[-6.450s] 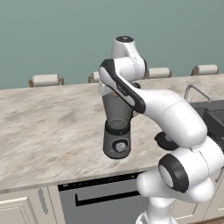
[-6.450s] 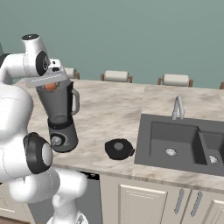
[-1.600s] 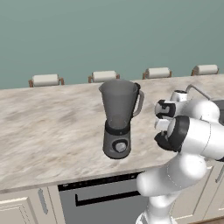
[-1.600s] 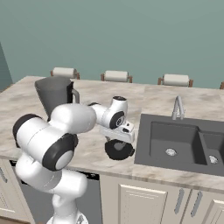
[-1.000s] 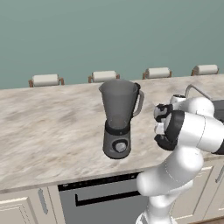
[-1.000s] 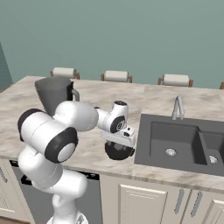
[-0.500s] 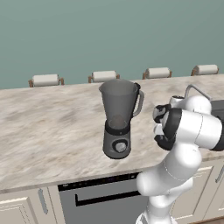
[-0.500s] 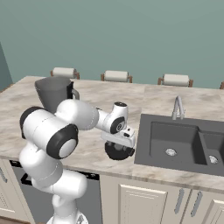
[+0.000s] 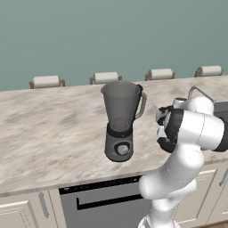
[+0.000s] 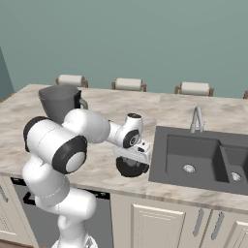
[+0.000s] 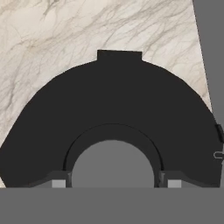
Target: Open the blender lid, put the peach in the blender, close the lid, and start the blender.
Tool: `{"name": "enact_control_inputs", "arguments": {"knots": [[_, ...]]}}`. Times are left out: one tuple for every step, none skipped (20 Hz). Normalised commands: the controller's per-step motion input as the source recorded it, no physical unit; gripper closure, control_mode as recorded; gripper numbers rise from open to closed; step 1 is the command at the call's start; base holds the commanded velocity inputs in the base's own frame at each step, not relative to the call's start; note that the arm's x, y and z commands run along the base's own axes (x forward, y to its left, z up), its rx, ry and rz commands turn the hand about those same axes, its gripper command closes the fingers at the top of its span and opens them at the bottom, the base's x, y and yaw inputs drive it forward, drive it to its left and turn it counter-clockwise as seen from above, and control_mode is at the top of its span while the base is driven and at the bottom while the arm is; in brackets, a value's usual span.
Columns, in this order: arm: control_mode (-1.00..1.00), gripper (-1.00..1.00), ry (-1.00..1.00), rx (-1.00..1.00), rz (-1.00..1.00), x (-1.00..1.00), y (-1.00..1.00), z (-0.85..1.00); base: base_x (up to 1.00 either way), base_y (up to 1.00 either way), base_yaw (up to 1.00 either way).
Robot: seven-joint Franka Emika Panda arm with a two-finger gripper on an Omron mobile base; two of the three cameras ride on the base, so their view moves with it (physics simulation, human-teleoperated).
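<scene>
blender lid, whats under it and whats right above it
The blender lid lies flat on the marble counter. The pincer hangs above its grey knob. The counter beneath the lid is covered.

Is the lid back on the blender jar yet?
No, the blender jar's top stands open, and the blender lid lies on the counter beside the sink, under the tool.

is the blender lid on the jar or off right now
Off. The blender lid lies flat on the counter beside the sink, under the gripper; the blender jar's top stands open.
</scene>
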Motion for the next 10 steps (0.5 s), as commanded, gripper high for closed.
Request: {"name": "enact_control_inputs", "arguments": {"knots": [[-1.0,1.0,0.0,0.0,0.0,0.0,0.09,-0.19,0.0,0.0,0.0],[-1.0,1.0,0.0,0.0,0.0,0.0,0.09,-0.16,0.0,0.0,0.0],[-1.0,1.0,0.0,0.0,0.0,0.0,0.1,-0.09,0.0,0.0,0.0],[-1.0,1.0,0.0,0.0,0.0,0.0,0.11,-0.01,0.0,0.0,0.0],[-1.0,1.0,0.0,0.0,0.0,0.0,0.13,0.0,0.0,0.0,0.0],[-1.0,1.0,0.0,0.0,0.0,0.0,0.16,0.0,0.0,0.0,0.0],[-1.0,1.0,0.0,0.0,0.0,0.0,0.19,0.0,0.0,0.0,0.0],[-1.0,1.0,0.0,0.0,0.0,0.0,0.16,0.03,0.0,0.0,0.0],[-1.0,1.0,0.0,0.0,0.0,0.0,0.1,0.25,0.0,0.0,0.0],[-1.0,1.0,0.0,0.0,0.0,0.0,0.09,0.41,0.0,0.0,0.0]]}}
